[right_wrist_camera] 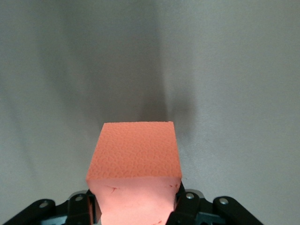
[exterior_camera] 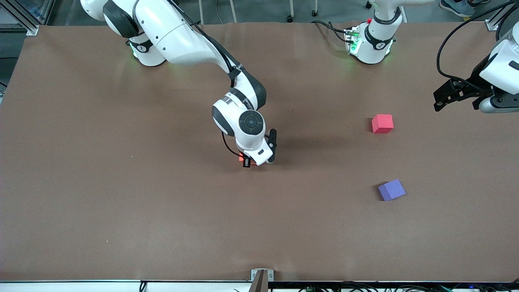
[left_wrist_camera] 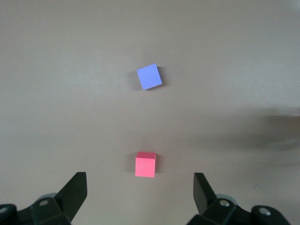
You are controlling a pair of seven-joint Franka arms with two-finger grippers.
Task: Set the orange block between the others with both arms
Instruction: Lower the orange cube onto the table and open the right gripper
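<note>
My right gripper (exterior_camera: 246,161) is shut on the orange block (exterior_camera: 242,158), low over the middle of the table. The right wrist view shows the orange block (right_wrist_camera: 136,159) pinched between the black fingers (right_wrist_camera: 180,202); whether it touches the tabletop I cannot tell. The pinkish-red cube (exterior_camera: 382,123) and the purple-blue cube (exterior_camera: 391,190) sit apart toward the left arm's end, the purple-blue one nearer the front camera. My left gripper (exterior_camera: 442,99) hangs open and empty in the air at that end. In its wrist view the pinkish-red cube (left_wrist_camera: 145,165) and the purple-blue cube (left_wrist_camera: 149,76) lie below the open left gripper (left_wrist_camera: 139,183).
The brown tabletop (exterior_camera: 121,202) is bare between the orange block and the two cubes. A small metal bracket (exterior_camera: 261,278) sits at the table's front edge. Cables (exterior_camera: 332,28) run beside the left arm's base.
</note>
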